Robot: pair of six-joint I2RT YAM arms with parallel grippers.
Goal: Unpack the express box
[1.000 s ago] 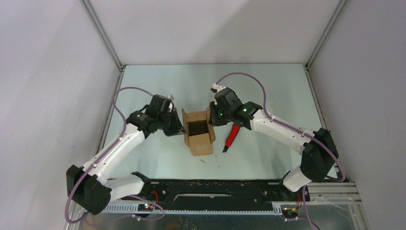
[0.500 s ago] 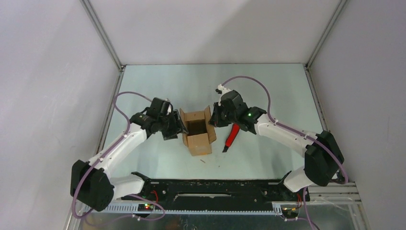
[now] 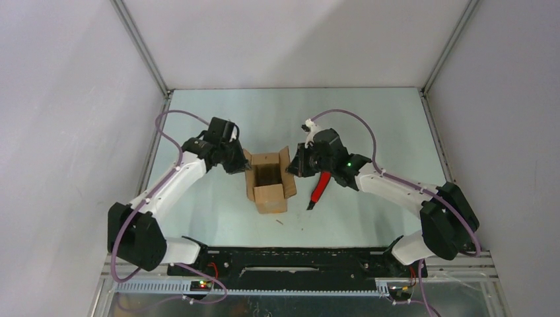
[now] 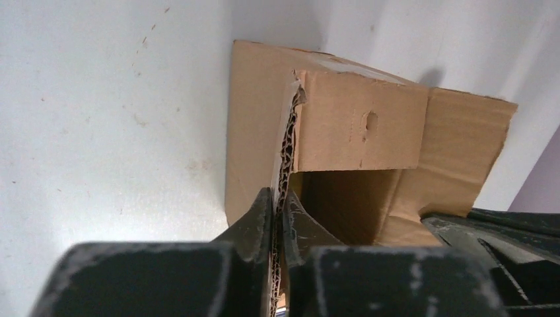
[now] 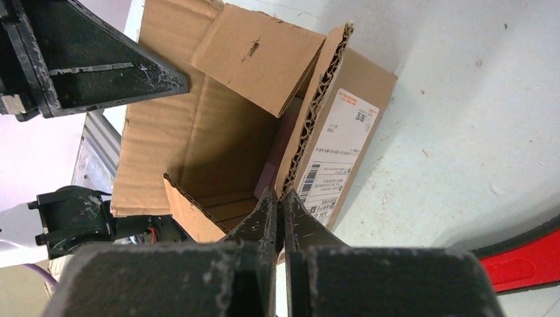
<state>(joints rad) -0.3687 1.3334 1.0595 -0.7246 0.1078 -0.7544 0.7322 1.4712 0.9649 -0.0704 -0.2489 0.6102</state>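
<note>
The express box (image 3: 267, 179), a small brown carton, stands open-topped mid-table with its flaps spread. My left gripper (image 3: 242, 165) is shut on its left wall; the corrugated edge sits pinched between the fingertips (image 4: 264, 208), with the box (image 4: 360, 125) just ahead. My right gripper (image 3: 296, 169) is shut on the opposite wall, gripping the cardboard edge (image 5: 310, 125) beside the white shipping label (image 5: 337, 152). Something pink (image 5: 276, 162) shows deep inside the box (image 5: 218, 125); the rest of the inside is in shadow.
A red-and-black utility knife (image 3: 319, 187) lies on the table just right of the box, under the right arm, and shows as a red edge (image 5: 522, 264) in the right wrist view. Metal frame rails border the table at left and right. Small cardboard crumbs dot the surface.
The left gripper opened, shifted toward the back and closed again on the box's left wall. The box turned slightly and slid a little left. The right gripper closed on the opposite wall.
</note>
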